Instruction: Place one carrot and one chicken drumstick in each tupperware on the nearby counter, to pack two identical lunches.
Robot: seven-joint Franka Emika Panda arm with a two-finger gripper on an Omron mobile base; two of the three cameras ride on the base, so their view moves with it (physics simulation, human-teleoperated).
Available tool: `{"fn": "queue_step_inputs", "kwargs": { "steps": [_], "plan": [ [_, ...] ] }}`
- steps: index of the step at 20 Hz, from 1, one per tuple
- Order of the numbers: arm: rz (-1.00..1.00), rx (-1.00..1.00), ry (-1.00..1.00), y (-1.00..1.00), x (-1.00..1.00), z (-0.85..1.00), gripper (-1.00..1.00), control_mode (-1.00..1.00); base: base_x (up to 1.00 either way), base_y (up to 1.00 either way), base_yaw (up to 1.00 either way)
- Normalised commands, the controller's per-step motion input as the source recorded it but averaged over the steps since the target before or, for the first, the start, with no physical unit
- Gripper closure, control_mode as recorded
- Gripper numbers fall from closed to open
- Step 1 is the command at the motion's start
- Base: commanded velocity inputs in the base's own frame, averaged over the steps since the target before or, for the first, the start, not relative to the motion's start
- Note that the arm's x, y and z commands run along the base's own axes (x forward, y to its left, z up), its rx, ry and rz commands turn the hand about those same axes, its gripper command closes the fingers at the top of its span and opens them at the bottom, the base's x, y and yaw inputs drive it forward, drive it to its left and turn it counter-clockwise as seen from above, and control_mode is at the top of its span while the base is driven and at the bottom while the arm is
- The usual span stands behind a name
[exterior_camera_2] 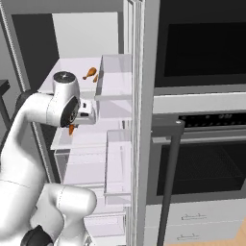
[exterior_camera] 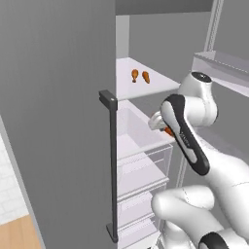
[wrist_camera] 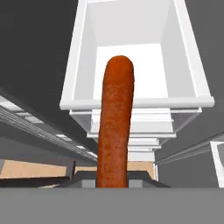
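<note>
the carrot (wrist_camera: pixel 114 122) is clamped in the gripper (wrist_camera: pixel 112 183). in the hand view it rises from between the finger tips as a long orange rod, and the jaws are drawn in narrow on its near end. in the left base view a small orange piece of it (exterior_camera: pixel 168 131) shows just under the wrist; in the right base view it hangs below the hand (exterior_camera_2: pixel 71 129).

the carrot is held above a white fridge drawer (wrist_camera: pixel 136 103), inside the open fridge. two drumsticks (exterior_camera: pixel 140 76) lie side by side on the shelf (exterior_camera: pixel 155 86) above the drawer, well apart from the gripper. the fridge door (exterior_camera: pixel 53 121) stands open to the arm's right; the left door is shut, with its dark handle (exterior_camera: pixel 112 165) near the elbow.

judged status: one carrot picked, not yet delivered. no tupperware or counter can be made out from here, so a carry out of the fridge is likely required.

risks:
- the grip is at one end of a long, smooth carrot. a fast swing may pivot it in the jaws or let it slip out into the drawer.
- the free end projects far ahead of the hand. it may strike the drawer rim or the shelf edge during withdrawal.
- the elbow is close to the door edge; a wide swing may hit the door.
</note>
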Motion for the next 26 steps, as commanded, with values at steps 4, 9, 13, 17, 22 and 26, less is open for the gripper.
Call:
{"fn": "queue_step_inputs", "kwargs": {
  "steps": [4,9,13,17,22,26],
  "plan": [
    [-0.08,-0.03,-0.23,-0.04,-1.00,0.07,1.00,-1.00,0.00,0.00,0.00],
    [-0.11,-0.05,-0.10,0.00,-1.00,0.06,1.00,-1.00,0.00,0.00,0.00],
    [-0.13,-0.02,0.00,0.00,-0.80,0.44,1.00,-1.00,0.00,0.00,0.00],
    [0.00,0.00,-0.02,0.00,-0.22,0.07,1.00,-1.00,0.00,0.00,0.00],
    [0.00,0.00,0.00,0.00,-0.13,0.00,1.00,1.00,-0.20,0.00,0.00],
    [0.00,0.00,0.00,0.00,0.00,0.00,1.00,1.00,-1.00,0.00,-0.01]
  ]
}}
